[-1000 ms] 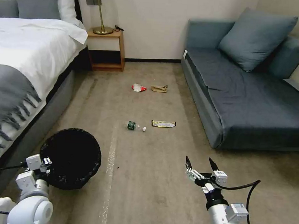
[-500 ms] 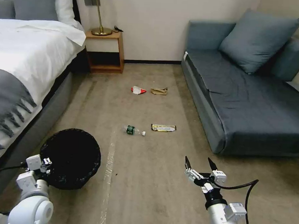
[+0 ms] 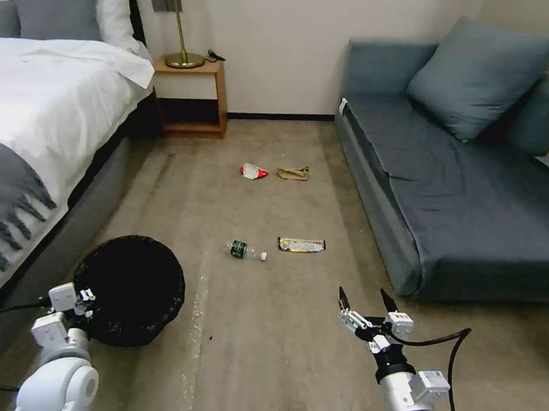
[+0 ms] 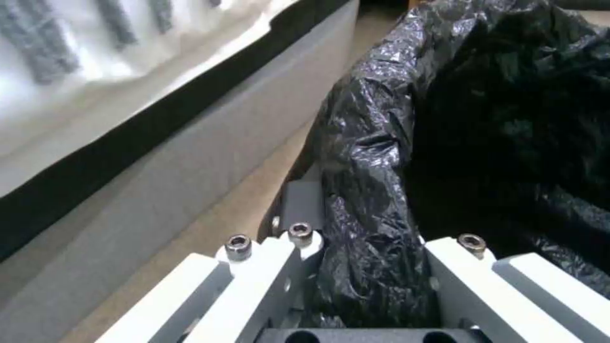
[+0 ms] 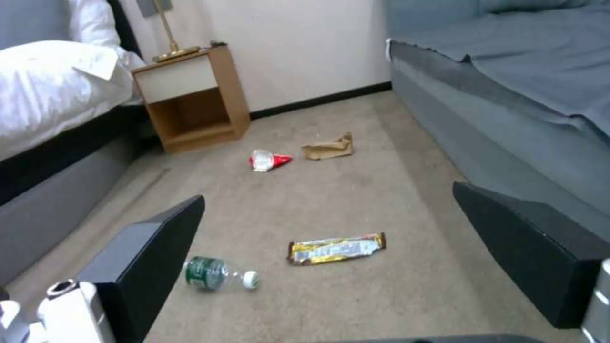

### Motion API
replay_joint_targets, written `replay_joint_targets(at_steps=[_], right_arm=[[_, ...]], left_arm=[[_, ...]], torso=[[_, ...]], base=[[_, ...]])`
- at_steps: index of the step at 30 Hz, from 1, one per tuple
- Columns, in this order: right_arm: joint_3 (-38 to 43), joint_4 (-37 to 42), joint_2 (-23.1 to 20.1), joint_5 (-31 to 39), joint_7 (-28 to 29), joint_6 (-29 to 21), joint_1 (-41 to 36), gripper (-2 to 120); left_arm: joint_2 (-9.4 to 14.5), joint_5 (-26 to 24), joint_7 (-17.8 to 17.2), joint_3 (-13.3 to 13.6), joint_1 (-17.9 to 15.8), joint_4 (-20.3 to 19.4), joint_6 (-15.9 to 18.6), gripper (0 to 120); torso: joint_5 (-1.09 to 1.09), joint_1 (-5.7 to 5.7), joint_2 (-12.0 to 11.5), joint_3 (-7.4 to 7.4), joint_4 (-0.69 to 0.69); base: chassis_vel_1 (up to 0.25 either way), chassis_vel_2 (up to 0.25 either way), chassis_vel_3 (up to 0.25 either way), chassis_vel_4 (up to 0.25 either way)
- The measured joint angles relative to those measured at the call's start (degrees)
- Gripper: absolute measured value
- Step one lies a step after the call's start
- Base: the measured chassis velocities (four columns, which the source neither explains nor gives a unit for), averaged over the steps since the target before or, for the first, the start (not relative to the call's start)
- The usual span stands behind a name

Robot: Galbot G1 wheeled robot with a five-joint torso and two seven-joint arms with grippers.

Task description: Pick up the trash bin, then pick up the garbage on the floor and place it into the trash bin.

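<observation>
Your view has advanced over the last second: the litter sits lower in the head view and the blue-grey sofa (image 3: 471, 197) spreads wider, which reads as the base rolling forward and not as any item moving. The round trash bin with its black plastic bag liner (image 3: 129, 290) keeps its place against the left gripper (image 3: 76, 302), whose white fingers (image 4: 267, 267) stand either side of the crinkled liner rim and grip it, so you carry the bin alongside the grey bed base (image 3: 58, 243). The right gripper (image 3: 363, 299) hangs spread wide and empty, aimed at the garbage beyond it. Nearest to it lie the clear plastic bottle with green label and white cap (image 3: 246, 250) and, just beside the bottle on the sofa side, the flat gold-yellow wrapper (image 3: 301, 245). Farther on, toward the wooden nightstand (image 3: 191, 97), rest the red-and-white snack packet (image 3: 252, 171) and the tan paper bag (image 3: 293, 173). All four remain on the carpet; you judge the bin secured and collection not yet begun.
</observation>
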Motion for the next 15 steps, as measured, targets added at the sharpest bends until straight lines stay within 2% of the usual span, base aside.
replay_joint_targets(at_steps=[15], right_arm=[[0.0, 0.0, -0.1, -0.4, 0.0, 0.0, -0.5, 100]], left_arm=[[0.0, 0.0, -0.1, 0.0, 0.5, 0.4, -0.3, 6]], torso=[[0.01, 0.0, 0.0, 0.0, 0.0]], base=[[-0.099, 0.099, 0.1, -0.102]])
